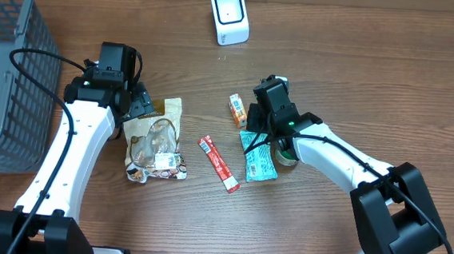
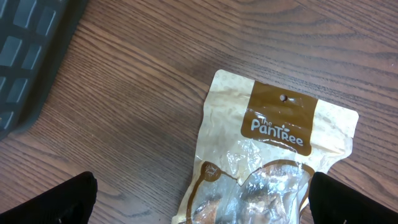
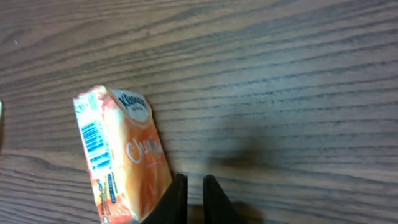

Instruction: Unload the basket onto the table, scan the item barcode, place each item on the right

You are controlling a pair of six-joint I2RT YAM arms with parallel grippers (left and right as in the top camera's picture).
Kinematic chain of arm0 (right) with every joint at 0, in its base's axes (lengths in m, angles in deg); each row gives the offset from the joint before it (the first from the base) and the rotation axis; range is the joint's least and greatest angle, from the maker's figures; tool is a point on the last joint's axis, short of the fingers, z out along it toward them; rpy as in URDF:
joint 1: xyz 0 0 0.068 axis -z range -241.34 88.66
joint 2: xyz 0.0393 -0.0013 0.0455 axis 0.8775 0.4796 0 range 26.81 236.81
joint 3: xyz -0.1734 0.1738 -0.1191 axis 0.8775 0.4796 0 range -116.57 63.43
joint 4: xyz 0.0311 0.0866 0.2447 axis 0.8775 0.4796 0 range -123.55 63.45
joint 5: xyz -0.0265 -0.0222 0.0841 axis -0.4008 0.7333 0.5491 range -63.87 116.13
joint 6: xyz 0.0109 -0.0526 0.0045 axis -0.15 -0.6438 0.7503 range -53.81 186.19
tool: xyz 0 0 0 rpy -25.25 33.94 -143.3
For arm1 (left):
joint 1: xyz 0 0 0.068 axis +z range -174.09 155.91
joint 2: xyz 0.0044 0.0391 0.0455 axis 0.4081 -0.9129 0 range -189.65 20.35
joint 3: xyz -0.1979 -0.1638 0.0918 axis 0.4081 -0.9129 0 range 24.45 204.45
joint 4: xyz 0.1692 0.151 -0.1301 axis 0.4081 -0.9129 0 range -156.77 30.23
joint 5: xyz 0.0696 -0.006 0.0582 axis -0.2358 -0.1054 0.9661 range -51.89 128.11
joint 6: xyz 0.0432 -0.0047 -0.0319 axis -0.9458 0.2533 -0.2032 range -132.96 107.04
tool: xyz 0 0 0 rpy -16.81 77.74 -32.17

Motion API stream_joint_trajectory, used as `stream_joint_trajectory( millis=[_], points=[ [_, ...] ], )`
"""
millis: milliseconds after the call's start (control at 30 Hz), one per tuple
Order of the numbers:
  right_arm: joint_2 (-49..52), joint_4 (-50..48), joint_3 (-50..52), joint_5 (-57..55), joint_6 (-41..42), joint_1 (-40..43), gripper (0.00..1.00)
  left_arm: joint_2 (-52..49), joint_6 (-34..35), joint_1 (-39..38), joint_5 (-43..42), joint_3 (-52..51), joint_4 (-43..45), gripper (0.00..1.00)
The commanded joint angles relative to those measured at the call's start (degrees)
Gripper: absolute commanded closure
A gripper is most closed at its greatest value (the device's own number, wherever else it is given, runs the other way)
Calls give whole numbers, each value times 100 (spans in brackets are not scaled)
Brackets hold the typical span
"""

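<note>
Found the right gripper (image 3: pixel 194 182) nearly closed, with only a thin slit showing between its two dark fingers (image 3: pixel 178 199) and nothing in that slit. Saw it low over the wooden table (image 3: pixel 280 74), above bare wood. Placed the orange tissue pack (image 3: pixel 124 158) just to the left of those fingers in the right wrist view, its lower right edge against the nearer finger or very close to it; could not tell whether touching. Saw the pack lying flat and tilted, outside the jaws, not gripped. Read "Kleenex" in dark letters on a white patch at its top end, and made out a larger pale word down the orange face, cut off and not legible in full. Noted a barcode (image 3: pixel 92 138) on a white strip along the pack's left side, with blue print below it too small to read.

Found the left gripper (image 2: pixel 202 202) spread wide, its fingertips (image 2: pixel 56 199) in the two lower corners of the left wrist view, holding nothing. Saw a tan pouch (image 2: pixel 280 124) beneath, with a clear window and a brown label; read "The PanTree" there.

From overhead, placed a white scanner (image 1: pixel 229 17) at the far edge, well apart from the pack, a red stick packet (image 1: pixel 219 164) and a teal packet (image 1: pixel 258 157) nearer, and a grey basket (image 1: pixel 7 64) at the left.
</note>
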Motion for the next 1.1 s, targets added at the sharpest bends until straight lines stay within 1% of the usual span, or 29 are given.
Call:
stream_joint_trajectory(
  millis=[0,67,267,333,400,433,467,500,833,1067],
  points=[
    [28,70,59,-81,22,7,87,118,-42,-7,-26,101,-13,0],
    [28,105,66,-81,24,7,84,118,-44,-7,-24,101,-13,1],
    [28,129,68,-79,26,7,83,118,-44,-7,-24,101,-13,1],
    [28,72,68,-81,55,7,85,118,-44,-7,-24,101,-13,0],
    [31,-48,68,-76,363,31,90,118,-44,-7,-24,101,-13,0],
    [31,-98,68,-74,522,57,95,118,-44,-7,-24,101,-13,0],
    [33,-142,66,-66,671,94,96,118,-44,-7,-24,101,-13,0],
    [33,-216,66,74,809,188,96,118,-44,-7,-24,101,-13,0],
    [33,-682,66,1056,817,619,96,118,-44,-7,-24,101,-13,0],
    [125,-774,66,1176,885,616,96,118,-44,-7,-24,101,-13,0]
  ],
)
